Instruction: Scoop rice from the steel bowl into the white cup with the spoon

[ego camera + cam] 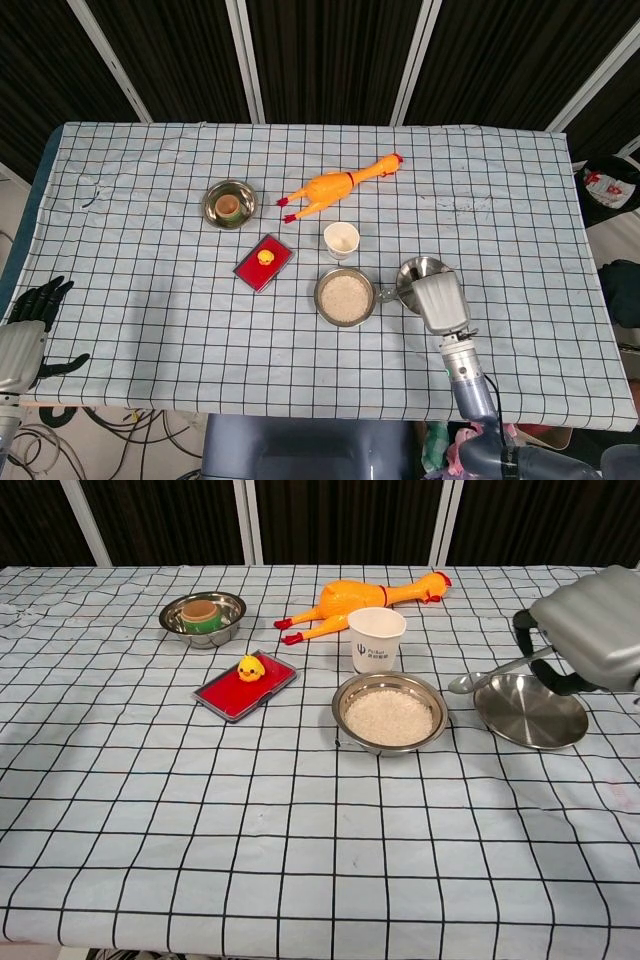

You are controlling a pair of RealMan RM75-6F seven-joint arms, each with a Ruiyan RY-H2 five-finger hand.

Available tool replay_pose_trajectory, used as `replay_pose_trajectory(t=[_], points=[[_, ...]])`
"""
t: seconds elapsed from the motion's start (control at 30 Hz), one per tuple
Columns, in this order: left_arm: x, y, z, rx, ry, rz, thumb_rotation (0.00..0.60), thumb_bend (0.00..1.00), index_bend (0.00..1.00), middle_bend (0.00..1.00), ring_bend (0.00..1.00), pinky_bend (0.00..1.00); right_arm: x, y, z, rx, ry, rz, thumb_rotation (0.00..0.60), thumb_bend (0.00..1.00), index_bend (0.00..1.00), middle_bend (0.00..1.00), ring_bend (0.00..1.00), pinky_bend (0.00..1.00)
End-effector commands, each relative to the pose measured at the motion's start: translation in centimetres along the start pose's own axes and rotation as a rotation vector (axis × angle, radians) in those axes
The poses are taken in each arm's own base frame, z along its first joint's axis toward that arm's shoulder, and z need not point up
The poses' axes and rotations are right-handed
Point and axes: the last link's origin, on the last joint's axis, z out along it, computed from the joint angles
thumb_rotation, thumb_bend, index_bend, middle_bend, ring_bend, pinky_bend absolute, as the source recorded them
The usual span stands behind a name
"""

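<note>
rice bowl (390,713) one, white cup (376,638) one; right hand (592,628) holds one spoon (497,671); left hand (28,325) empty, fingers spread.

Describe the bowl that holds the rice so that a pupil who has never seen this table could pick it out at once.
Start from the checked tablecloth and find the white cup near its middle. The steel bowl sits just in front of that cup, toward the robot. Unlike the empty steel dish on its right and the far bowl holding a tape roll, it is filled with white rice.
</note>
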Motion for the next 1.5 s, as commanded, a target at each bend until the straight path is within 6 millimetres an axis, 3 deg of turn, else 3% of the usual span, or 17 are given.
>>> replay_pose_trajectory(t=[0.03,0.5,0.87,1.17,1.5], points=[[0.1,0.0,0.1,0.002,-0.001,-0.008,0.6,0.02,0.0,0.0,0.0,0.0,0.5,-1.3,0.9,0.019,0.042,-0.042,0.6,0.44,0.74,1.0,1.0,1.0],[0.2,0.0,0.2,0.002,-0.015,-0.037,0.6,0.02,0.0,0.0,0.0,0.0,0.7,-3.3,2.4,0.055,0.16,-0.157,0.6,0.44,0.74,1.0,1.0,1.0],[0.2,0.1,0.1,0.001,-0.019,-0.044,0.6,0.02,0.0,0.0,0.0,0.0,-1.0,-4.2,1.9,0.135,0.2,-0.219,0.6,0.44,0.74,1.0,1.0,1.0],[0.2,0.1,0.1,0.0,-0.021,-0.047,0.6,0.02,0.0,0.0,0.0,0.0,-1.7,-5.3,2.7,0.204,0.243,-0.312,0.6,0.44,0.74,1.0,1.0,1.0],[0.1,0.2,0.2,-0.001,-0.026,-0.05,0.6,0.02,0.0,0.0,0.0,0.0,-2.0,-5.2,4.0,0.214,0.275,-0.365,0.6,0.44,0.74,1.0,1.0,1.0]])
